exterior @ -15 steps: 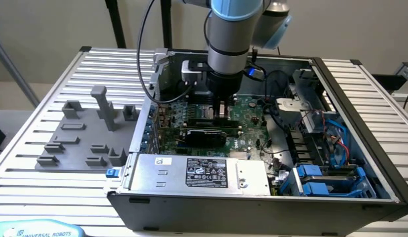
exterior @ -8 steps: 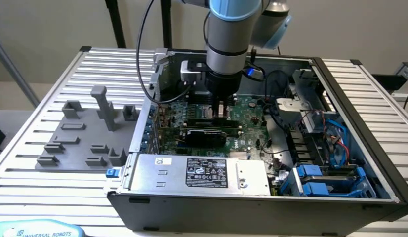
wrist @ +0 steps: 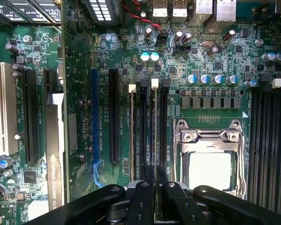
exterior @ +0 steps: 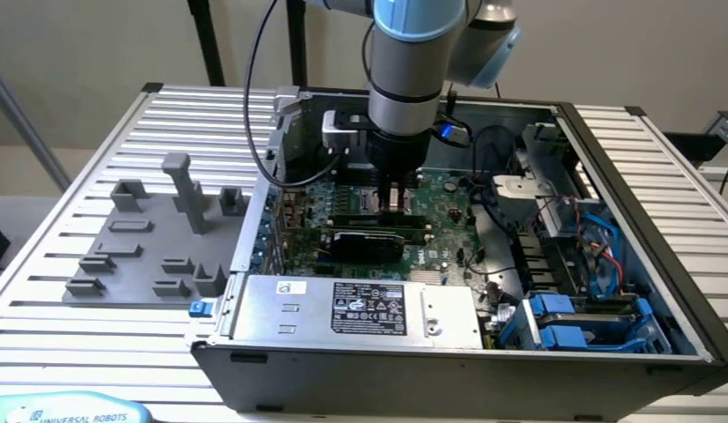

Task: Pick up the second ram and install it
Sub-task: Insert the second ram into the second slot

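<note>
Over on the exterior view's left, the grey fixture blocks [exterior: 152, 238] stand bare, no stick left in them. In the open computer case [exterior: 599, 150], the gripper [wrist: 155, 187] is pinched nearly closed on the second ram [wrist: 155, 131], edge-on over a slot [wrist: 162, 131] on the motherboard [wrist: 79, 117]. Pick-up looks done; seating seems unfinished.

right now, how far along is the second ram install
Done: one thin green ram stick already stands in its slot on the large green motherboard. In hand: the black gripper is closed on the second thin green ram stick, down at the neighbouring slot. Left: full seating can't be confirmed.
</note>
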Controlling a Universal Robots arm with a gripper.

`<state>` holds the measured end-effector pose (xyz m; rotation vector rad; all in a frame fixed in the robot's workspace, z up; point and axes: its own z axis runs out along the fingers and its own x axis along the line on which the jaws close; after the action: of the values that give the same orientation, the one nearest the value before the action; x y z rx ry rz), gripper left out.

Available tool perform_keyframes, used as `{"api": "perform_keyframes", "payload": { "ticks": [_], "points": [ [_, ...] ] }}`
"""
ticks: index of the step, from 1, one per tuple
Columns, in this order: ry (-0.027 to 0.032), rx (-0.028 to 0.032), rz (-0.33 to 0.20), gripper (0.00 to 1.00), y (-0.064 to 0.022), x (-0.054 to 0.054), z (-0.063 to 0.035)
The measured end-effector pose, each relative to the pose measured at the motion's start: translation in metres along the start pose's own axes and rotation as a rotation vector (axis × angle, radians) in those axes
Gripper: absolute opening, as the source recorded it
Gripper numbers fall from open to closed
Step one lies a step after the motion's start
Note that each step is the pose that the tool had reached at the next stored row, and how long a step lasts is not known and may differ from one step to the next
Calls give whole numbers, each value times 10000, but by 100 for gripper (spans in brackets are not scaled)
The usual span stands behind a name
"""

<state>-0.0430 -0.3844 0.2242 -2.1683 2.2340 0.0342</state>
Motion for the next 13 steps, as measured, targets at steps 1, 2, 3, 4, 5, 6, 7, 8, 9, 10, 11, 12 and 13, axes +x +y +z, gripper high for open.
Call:
{"api": "perform_keyframes", "payload": {
  "ticks": [1,2,3,4,5,6,7,8,9,10,11,12,13],
  "points": [
    [-3,0,0,13,0,-3,1],
    [-3,1,0,13,0,-5,1],
    [-2,1,0,13,0,-8,1],
    [-2,1,0,13,0,-11,1],
    [-1,0,-1,13,0,-12,1],
    [-2,0,-1,13,0,-12,2],
    [0,-1,-1,13,0,-13,3],
    [-1,-1,0,13,0,-13,5],
    [-2,0,0,13,0,-14,7],
    [-1,0,0,13,0,-14,8],
    [0,0,-1,13,0,-14,10],
    [1,1,-1,13,0,-14,12],
    [1,2,0,13,0,-13,15]
  ]
}}
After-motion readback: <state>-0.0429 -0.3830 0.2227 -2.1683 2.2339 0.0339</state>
